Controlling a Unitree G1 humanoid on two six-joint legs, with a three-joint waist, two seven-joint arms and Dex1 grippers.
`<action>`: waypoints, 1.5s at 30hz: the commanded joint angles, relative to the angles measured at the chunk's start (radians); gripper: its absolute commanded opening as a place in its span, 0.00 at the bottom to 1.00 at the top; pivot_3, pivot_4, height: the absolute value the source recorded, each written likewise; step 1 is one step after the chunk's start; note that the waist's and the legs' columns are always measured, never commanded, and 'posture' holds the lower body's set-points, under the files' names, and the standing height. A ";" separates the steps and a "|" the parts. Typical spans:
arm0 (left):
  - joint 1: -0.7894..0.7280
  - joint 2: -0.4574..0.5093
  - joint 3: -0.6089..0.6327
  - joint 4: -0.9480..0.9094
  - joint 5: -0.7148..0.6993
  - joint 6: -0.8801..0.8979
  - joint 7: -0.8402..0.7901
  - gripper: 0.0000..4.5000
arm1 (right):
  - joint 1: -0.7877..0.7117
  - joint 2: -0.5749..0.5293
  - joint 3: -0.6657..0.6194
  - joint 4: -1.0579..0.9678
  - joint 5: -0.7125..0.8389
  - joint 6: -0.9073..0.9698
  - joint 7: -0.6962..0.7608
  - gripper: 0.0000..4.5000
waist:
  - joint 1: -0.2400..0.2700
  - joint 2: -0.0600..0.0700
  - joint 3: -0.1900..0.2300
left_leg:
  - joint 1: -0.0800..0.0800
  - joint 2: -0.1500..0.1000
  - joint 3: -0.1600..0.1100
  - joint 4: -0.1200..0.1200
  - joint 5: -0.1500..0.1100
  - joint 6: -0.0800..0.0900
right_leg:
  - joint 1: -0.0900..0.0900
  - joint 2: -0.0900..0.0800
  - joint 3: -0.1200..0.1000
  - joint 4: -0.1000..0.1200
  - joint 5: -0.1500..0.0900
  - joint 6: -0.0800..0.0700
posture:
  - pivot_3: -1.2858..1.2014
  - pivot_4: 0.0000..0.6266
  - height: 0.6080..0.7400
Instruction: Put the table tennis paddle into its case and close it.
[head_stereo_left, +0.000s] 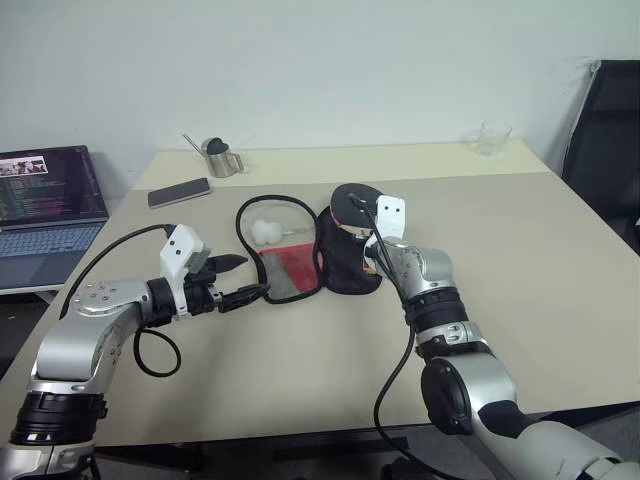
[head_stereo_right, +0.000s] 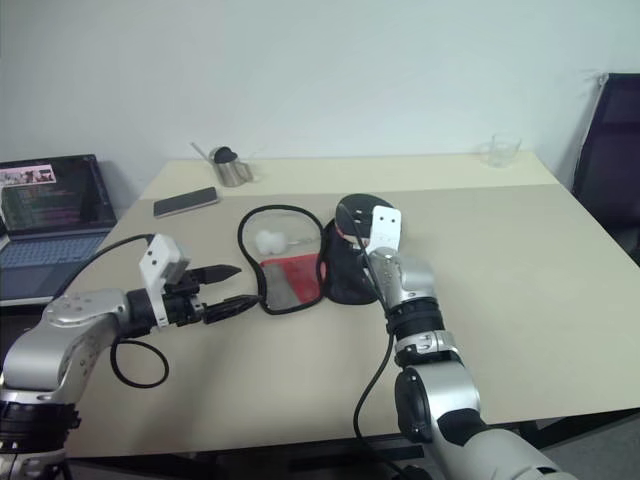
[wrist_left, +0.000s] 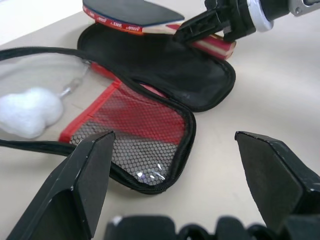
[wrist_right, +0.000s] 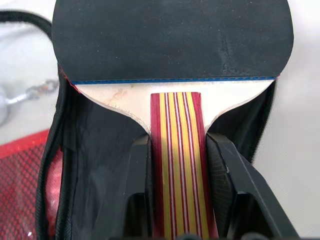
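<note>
on a pale worktop (head_stereo_left: 520, 260), an unzipped case (head_stereo_left: 300, 262) lying spread open like a book: clear panel and red mesh pocket on the robot's left half, black fabric half on the right. a small white lump (head_stereo_left: 266, 231) sitting on the clear panel. held just above the black half, the table tennis paddle (wrist_right: 170, 45), black face up and level, head pointing away from the robot. right pincer (wrist_right: 177, 165) clamped on the striped wooden handle, one black finger on each side. left pincer (wrist_left: 175, 165) spread wide and empty, hovering near the case's near edge by the mesh pocket, not touching it.

step in hand, by judgement: laying the paddle into the black half. best done by keeping the blade flat, lining the round head up with the rounded far end of the fabric, lowering until the blade rests inside the zip line, then letting go of the handle. worth steadying the near rim with the left pincer so the fabric does not slide. risk: the handle overhanging the zip edge, blocking closure later; white lump possibly in the way of folding.
</note>
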 joint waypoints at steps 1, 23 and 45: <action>0.010 0.011 0.052 -0.059 -0.028 0.010 0.015 0.93 | -0.068 0.094 0.029 -0.030 0.036 -0.033 0.026 0.25 | 0.000 0.000 0.000 | 0.000 0.000 0.000 0.000 0.000 0.000 | 0.000 0.000 0.000 0.000 0.000 0.000 | 0.52 0.24 1.00; 0.058 0.017 0.077 -0.152 -0.053 0.076 0.065 0.93 | 0.007 0.099 0.106 -0.089 0.082 0.021 -0.028 0.25 | 0.000 0.000 0.000 | 0.000 0.000 0.000 0.000 0.000 0.000 | 0.000 0.000 0.000 0.000 0.000 0.000 | 0.52 0.24 1.00; 0.058 0.022 0.077 -0.151 -0.048 0.079 0.063 0.93 | 0.038 0.103 0.093 -0.048 0.102 0.005 -0.081 0.32 | 0.000 0.000 0.000 | 0.000 0.000 0.000 0.000 0.000 0.000 | 0.000 0.000 0.000 0.000 0.000 0.000 | 0.52 0.24 1.00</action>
